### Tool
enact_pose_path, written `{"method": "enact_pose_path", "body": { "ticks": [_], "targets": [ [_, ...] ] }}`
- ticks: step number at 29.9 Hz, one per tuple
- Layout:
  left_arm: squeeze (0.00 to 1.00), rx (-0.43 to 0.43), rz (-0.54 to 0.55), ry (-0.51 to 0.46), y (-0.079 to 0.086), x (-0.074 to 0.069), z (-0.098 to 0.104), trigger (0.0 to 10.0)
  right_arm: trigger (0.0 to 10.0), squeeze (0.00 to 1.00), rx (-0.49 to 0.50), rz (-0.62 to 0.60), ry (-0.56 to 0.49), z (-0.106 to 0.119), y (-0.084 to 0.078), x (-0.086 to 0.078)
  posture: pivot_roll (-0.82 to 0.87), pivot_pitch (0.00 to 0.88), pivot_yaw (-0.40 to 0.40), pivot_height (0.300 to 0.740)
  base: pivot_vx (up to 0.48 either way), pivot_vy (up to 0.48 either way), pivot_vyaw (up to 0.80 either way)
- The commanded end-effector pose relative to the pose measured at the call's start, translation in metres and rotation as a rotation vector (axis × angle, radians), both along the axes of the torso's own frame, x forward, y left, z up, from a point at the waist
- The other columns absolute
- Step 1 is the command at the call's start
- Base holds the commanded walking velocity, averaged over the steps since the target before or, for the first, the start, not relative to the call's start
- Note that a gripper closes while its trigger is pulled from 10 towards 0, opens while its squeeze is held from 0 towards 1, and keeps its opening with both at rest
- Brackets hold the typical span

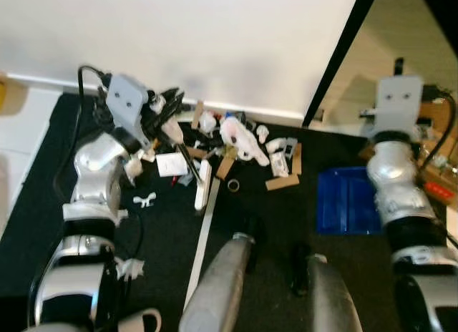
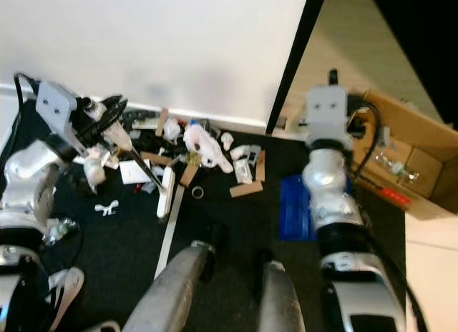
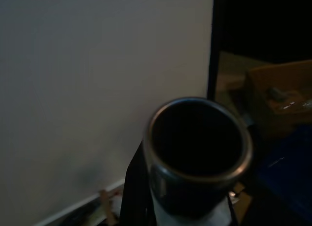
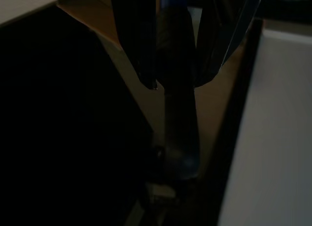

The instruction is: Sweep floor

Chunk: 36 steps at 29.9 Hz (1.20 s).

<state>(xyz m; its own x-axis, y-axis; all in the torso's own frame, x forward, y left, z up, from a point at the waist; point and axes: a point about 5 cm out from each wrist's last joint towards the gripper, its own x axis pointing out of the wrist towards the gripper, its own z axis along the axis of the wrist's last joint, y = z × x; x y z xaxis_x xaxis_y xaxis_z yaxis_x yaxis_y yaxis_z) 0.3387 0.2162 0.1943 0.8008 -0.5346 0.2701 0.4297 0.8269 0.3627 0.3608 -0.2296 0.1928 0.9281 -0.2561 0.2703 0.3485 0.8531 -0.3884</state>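
Left gripper (image 2: 107, 121): raised over the left side of the black mat, fingers pinched around a thin dark broom handle (image 2: 139, 164) that slants down toward the litter; in the left wrist view a dark round tube end (image 3: 197, 148) sits right before the camera.
Right gripper (image 4: 175, 75): its two black fingers (image 4: 136, 41) straddle a dark upright handle (image 4: 180, 114) and appear pressed against it; whether the grip is firm cannot be told in the dim view.
Right arm (image 2: 325, 174): stands above the blue dustpan (image 1: 347, 199), which lies flat on the mat, right of the litter.
Litter pile (image 1: 236, 149): white plastic pieces, cardboard strips, paper and a small ring, scattered on the mat near the base of the white wall (image 1: 215, 38).
Edges: the wall closes off the far side; a black door frame (image 1: 336, 60) slants up at the right end of the wall; a cardboard box (image 2: 411, 160) sits beyond the mat on the right.
Open room: the black mat (image 1: 164, 232) is bare between the pile and the robot's legs (image 1: 218, 289), apart from a white strip (image 1: 200, 246) and a small white scrap (image 1: 144, 199).
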Motion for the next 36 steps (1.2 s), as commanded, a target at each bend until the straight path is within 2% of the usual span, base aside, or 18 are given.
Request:
{"method": "enact_pose_path", "body": {
  "ticks": [1, 2, 3, 5, 10, 12, 13, 15, 17, 22, 24, 26, 28, 29, 32, 34, 35, 36],
  "targets": [
    [0.00, -0.041, 0.010, -0.043, -0.001, -0.009, -0.001, 10.0, 10.0, 0.00, -0.022, 0.014, 0.239, -0.035, -0.017, -0.007, 0.07, 0.356, 0.066, 0.740, 0.000, 0.000, 0.00],
    [0.00, -0.041, 0.010, -0.043, -0.001, -0.009, -0.001, 10.0, 10.0, 0.00, -0.022, 0.014, 0.239, -0.035, -0.017, -0.007, 0.07, 0.356, 0.066, 0.740, 0.000, 0.000, 0.00],
    [0.00, -0.064, 0.023, -0.062, -0.002, -0.015, -0.001, 10.0, 10.0, 0.00, -0.060, 0.031, 0.332, -0.043, -0.029, -0.012, 0.04, 0.321, 0.055, 0.740, 0.000, 0.000, 0.00],
    [0.00, -0.074, 0.029, -0.071, -0.003, -0.017, 0.000, 10.0, 10.0, 0.00, -0.079, 0.041, 0.370, -0.047, -0.034, -0.014, 0.04, 0.321, 0.055, 0.740, 0.000, 0.000, 0.00],
    [0.00, -0.138, 0.075, -0.136, 0.001, -0.024, 0.016, 10.0, 10.0, 0.00, -0.202, 0.053, 0.650, -0.074, -0.066, -0.038, 0.02, 0.274, 0.051, 0.740, 0.000, 0.000, 0.00],
    [0.00, -0.150, 0.084, -0.150, 0.002, -0.025, 0.020, 10.0, 10.0, 0.00, -0.246, 0.060, 0.730, -0.079, -0.073, -0.045, 0.02, 0.274, 0.051, 0.740, 0.000, 0.000, 0.00],
    [0.00, -0.150, 0.084, -0.150, 0.002, -0.025, 0.020, 10.0, 10.0, 0.00, -0.246, 0.060, 0.730, -0.079, -0.073, -0.045, 0.02, 0.274, 0.051, 0.740, 0.000, 0.000, 0.00],
    [0.00, -0.158, 0.093, -0.163, 0.002, -0.027, 0.023, 10.0, 10.0, 0.00, -0.279, 0.048, 0.796, -0.077, -0.090, -0.052, 0.01, 0.251, 0.051, 0.740, 0.000, 0.000, 0.00],
    [0.00, -0.163, 0.098, -0.163, 0.002, -0.028, 0.024, 10.0, 10.0, 0.00, -0.288, 0.052, 0.821, -0.073, -0.096, -0.053, 0.01, 0.243, 0.052, 0.740, 0.000, 0.000, 0.00],
    [0.00, -0.169, 0.104, -0.160, 0.000, -0.028, 0.025, 10.0, 10.0, 0.00, -0.262, 0.081, 0.826, -0.067, -0.096, -0.051, 0.01, 0.238, 0.053, 0.740, 0.000, 0.000, 0.00],
    [0.00, -0.174, 0.108, -0.158, -0.001, -0.029, 0.026, 10.0, 10.0, 0.00, -0.170, 0.081, 0.759, -0.059, -0.093, -0.045, 0.01, 0.235, 0.054, 0.740, 0.000, 0.000, 0.00],
    [0.00, -0.186, 0.111, -0.157, -0.002, -0.029, 0.027, 10.0, 10.0, 0.00, -0.026, 0.047, 0.613, -0.044, -0.091, -0.036, 0.02, 0.236, 0.057, 0.740, 0.000, 0.000, 0.00],
    [0.00, -0.190, 0.110, -0.156, -0.004, -0.029, 0.027, 10.0, 10.0, 0.00, 0.170, 0.031, 0.422, -0.026, -0.086, -0.026, 0.02, 0.236, 0.057, 0.740, 0.000, 0.000, 0.00],
    [0.00, -0.190, 0.110, -0.156, -0.004, -0.029, 0.027, 10.0, 10.0, 0.00, 0.170, 0.031, 0.422, -0.026, -0.086, -0.026, 0.02, 0.236, 0.057, 0.740, 0.000, 0.000, 0.00],
    [0.00, -0.197, 0.117, -0.145, -0.005, -0.030, 0.026, 10.0, 10.0, 0.00, 0.377, 0.101, 0.132, 0.005, -0.072, -0.016, 0.03, 0.223, 0.068, 0.740, 0.000, 0.000, 0.00],
    [0.00, -0.194, 0.122, -0.139, -0.006, -0.029, 0.025, 10.0, 10.0, 0.00, 0.508, 0.133, -0.002, 0.019, -0.066, -0.012, 0.04, 0.219, 0.070, 0.740, 0.000, 0.000, 0.00],
    [0.00, -0.194, 0.122, -0.139, -0.006, -0.029, 0.025, 10.0, 10.0, 0.00, 0.508, 0.133, -0.002, 0.019, -0.066, -0.012, 0.04, 0.219, 0.070, 0.740, 0.000, 0.000, 0.00],
    [0.00, -0.191, 0.129, -0.132, -0.006, -0.029, 0.024, 10.0, 10.0, 0.00, 0.569, 0.142, -0.059, 0.024, -0.063, -0.011, 0.04, 0.219, 0.070, 0.740, 0.000, 0.000, 0.00]
  ]
}}
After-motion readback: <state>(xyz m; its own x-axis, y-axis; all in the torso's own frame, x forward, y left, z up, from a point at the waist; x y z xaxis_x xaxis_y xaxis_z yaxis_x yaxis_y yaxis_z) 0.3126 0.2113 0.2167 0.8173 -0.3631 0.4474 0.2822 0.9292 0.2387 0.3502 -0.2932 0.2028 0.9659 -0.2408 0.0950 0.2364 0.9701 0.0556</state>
